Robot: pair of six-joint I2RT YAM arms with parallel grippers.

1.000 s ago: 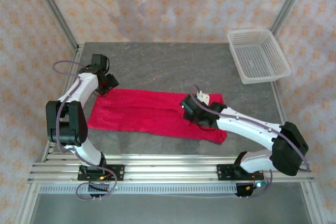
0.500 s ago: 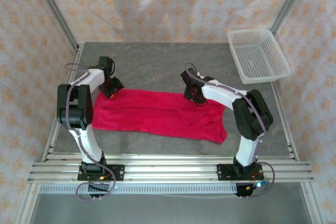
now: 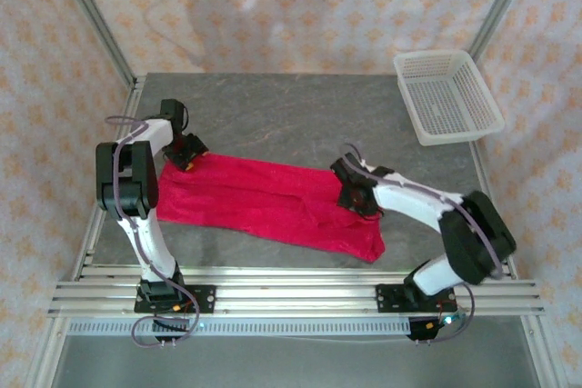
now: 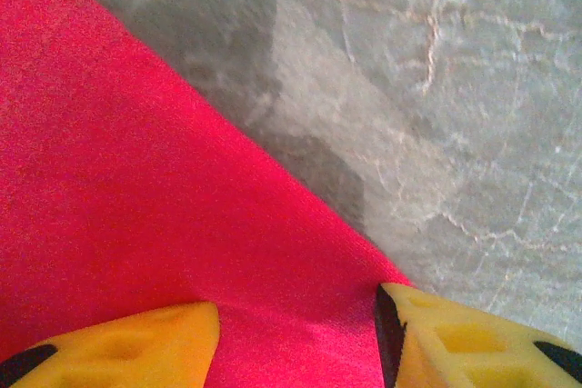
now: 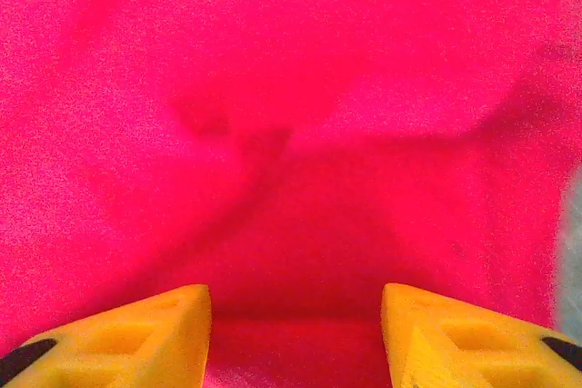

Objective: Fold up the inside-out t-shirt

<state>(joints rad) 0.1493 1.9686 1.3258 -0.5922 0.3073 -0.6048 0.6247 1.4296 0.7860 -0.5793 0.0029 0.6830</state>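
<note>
Red t-shirt (image 3: 264, 199) lies under left end effector (image 4: 298, 304) and right end effector (image 5: 296, 293); both parted, empty.

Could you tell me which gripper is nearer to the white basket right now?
Right. The right gripper is over the shirt's right part, nearer the arms and left of the basket; the left gripper is at the shirt's far-left corner, much farther away.

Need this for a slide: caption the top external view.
Left claw and right claw, both open, at a red t-shirt on the grey table; white basket beyond.
</note>
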